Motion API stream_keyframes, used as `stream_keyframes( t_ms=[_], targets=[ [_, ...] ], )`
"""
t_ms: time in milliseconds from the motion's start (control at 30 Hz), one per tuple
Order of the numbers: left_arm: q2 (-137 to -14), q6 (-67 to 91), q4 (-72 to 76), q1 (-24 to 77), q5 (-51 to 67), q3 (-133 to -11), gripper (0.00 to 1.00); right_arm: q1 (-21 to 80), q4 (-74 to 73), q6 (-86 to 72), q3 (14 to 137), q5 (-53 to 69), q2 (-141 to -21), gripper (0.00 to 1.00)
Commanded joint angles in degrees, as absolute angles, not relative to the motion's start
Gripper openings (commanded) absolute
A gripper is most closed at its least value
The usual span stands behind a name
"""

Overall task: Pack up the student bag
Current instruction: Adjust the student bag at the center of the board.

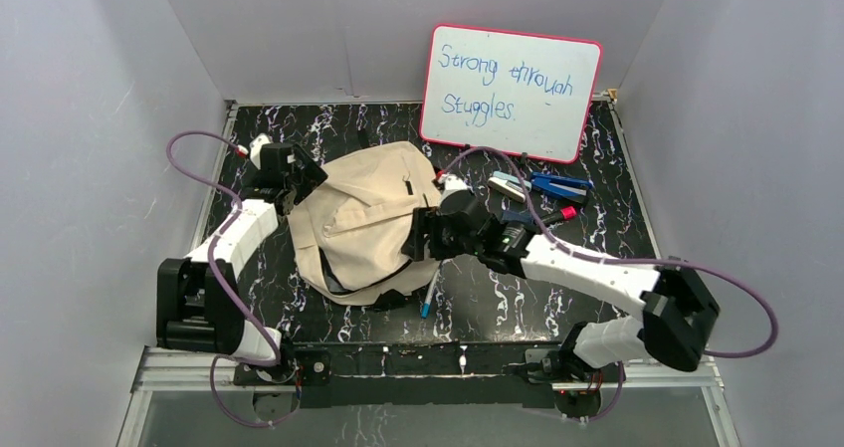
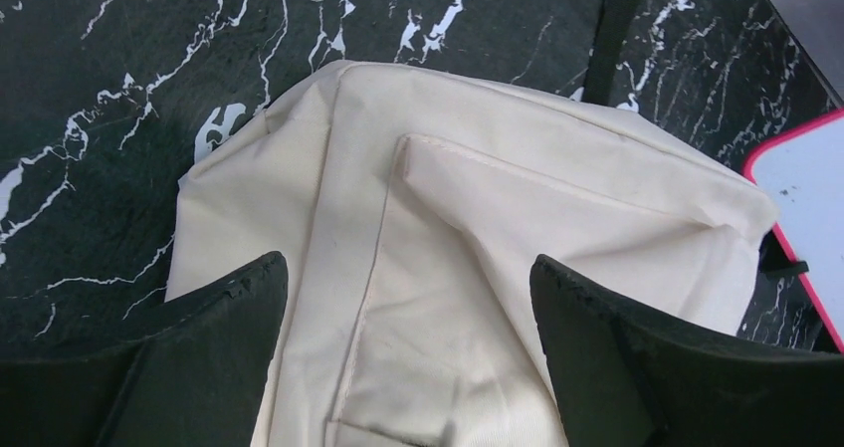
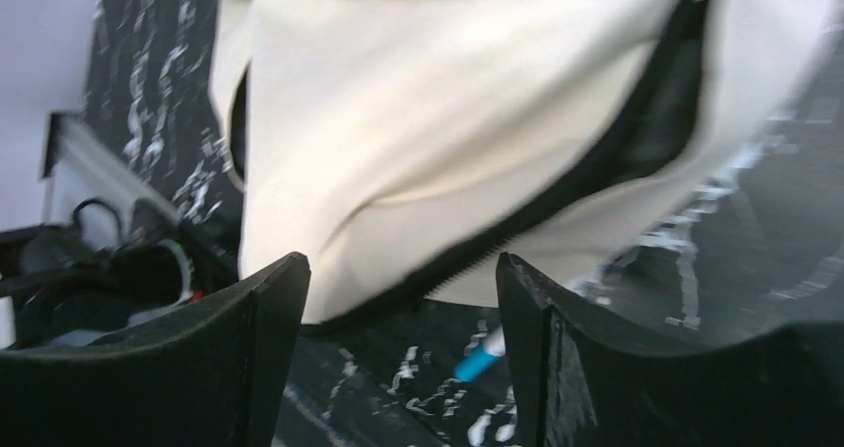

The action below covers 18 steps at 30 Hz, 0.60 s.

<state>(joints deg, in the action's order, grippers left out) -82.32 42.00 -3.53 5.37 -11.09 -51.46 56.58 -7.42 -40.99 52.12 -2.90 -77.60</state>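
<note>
The student bag [image 1: 363,223], a soft beige backpack, lies in the middle of the black marble-patterned table. My left gripper [image 1: 299,183] hovers over its far-left corner, and in the left wrist view it [image 2: 408,268] stands wide open above the bag's cream cloth [image 2: 478,208]. My right gripper [image 1: 418,236] is at the bag's right edge. In the right wrist view it [image 3: 401,268] is open and holds nothing, facing the bag [image 3: 418,138] and its dark zipper opening [image 3: 637,138]. A white pen with a blue cap [image 1: 428,298] lies on the table beside the bag, its blue tip [image 3: 480,359] showing near the right finger.
A red-framed whiteboard [image 1: 511,91] with handwriting leans against the back wall; its corner [image 2: 806,198] shows in the left wrist view. A stapler and blue stationery [image 1: 542,190] and a red-capped marker [image 1: 557,214] lie at the right rear. Grey walls close in three sides.
</note>
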Motion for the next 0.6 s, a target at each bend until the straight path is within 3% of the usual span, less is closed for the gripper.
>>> stream_keyframes(
  t_ms=[0, 67, 200, 567],
  targets=[
    [-77.51, 35.60, -5.41, 5.23, -9.23, -52.00, 0.87, 56.17, -16.48, -35.48, 52.03, -20.00, -71.14, 0.80],
    [-76.80, 33.21, -5.19, 6.05, -6.65, -52.74, 0.86, 54.91, -18.03, -33.48, 51.94, -23.15, -69.36, 0.80],
    [-76.86, 27.80, -5.10, 13.62, -7.12, -55.12, 0.86, 48.45, -16.54, -28.87, 52.61, -19.15, -70.26, 0.71],
    [-81.00, 26.48, -3.08, 28.07, -5.73, -53.09, 0.84, 41.84, -7.03, -21.54, 56.88, 4.92, -81.61, 0.54]
  ],
)
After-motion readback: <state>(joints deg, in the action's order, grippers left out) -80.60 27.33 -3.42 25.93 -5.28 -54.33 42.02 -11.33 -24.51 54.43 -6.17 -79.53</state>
